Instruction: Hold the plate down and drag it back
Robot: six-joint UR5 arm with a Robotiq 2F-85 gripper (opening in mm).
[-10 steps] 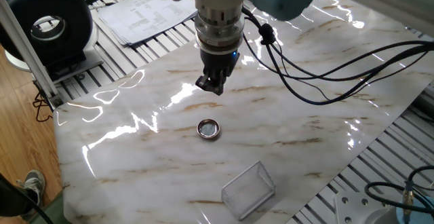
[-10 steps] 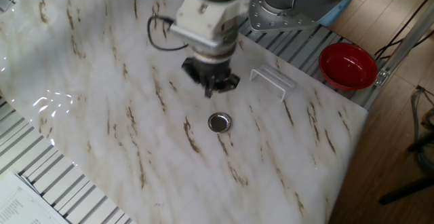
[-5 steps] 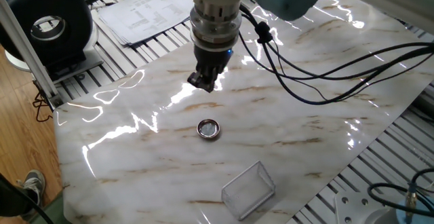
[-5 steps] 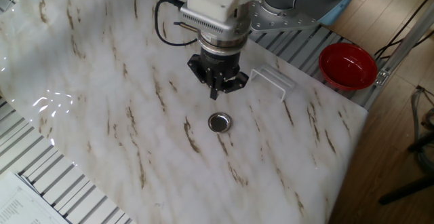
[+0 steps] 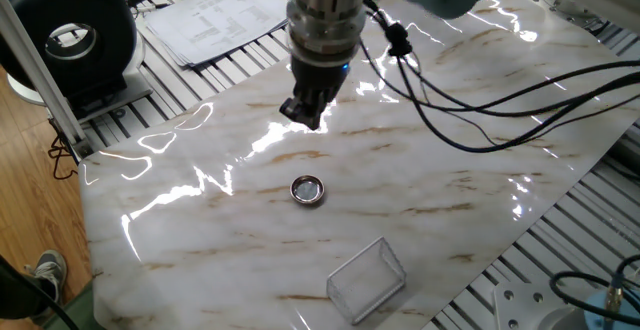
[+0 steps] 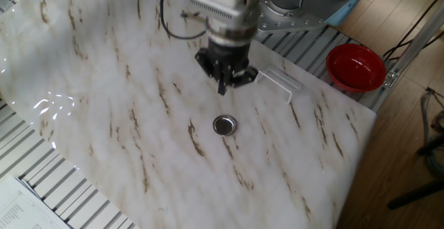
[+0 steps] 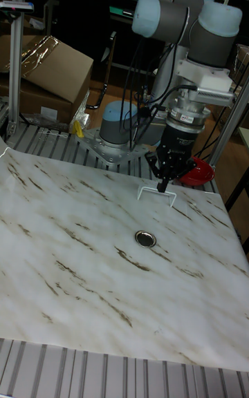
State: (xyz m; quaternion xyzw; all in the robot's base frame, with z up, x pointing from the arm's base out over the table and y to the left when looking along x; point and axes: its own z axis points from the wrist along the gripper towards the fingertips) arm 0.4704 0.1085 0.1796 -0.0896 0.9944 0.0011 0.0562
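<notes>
The plate (image 5: 307, 190) is a small silvery disc with a shiny rim, lying flat on the marbled table top (image 5: 200, 230). It also shows in the other fixed view as the plate (image 6: 224, 125) and in the tall view as the plate (image 7: 145, 238). My gripper (image 5: 305, 120) hangs above the table, pointing down, off to the side of the plate and not touching it. Its fingers are pressed together with nothing between them. The same gap between gripper (image 6: 223, 87) and plate shows here, and the gripper (image 7: 164, 188) sits beyond the plate, toward the arm's base.
A clear plastic box (image 5: 367, 280) stands near the table edge, close to the gripper in the other views (image 6: 279, 82). A red bowl (image 6: 356, 67) sits off the table corner. Papers (image 5: 215, 15) and a black round device (image 5: 70, 35) lie beyond one side. Cables (image 5: 470, 120) hang over the table.
The gripper has shifted a little toward the clear box and the arm's base, turning slightly, still shut. The plate has not moved.
</notes>
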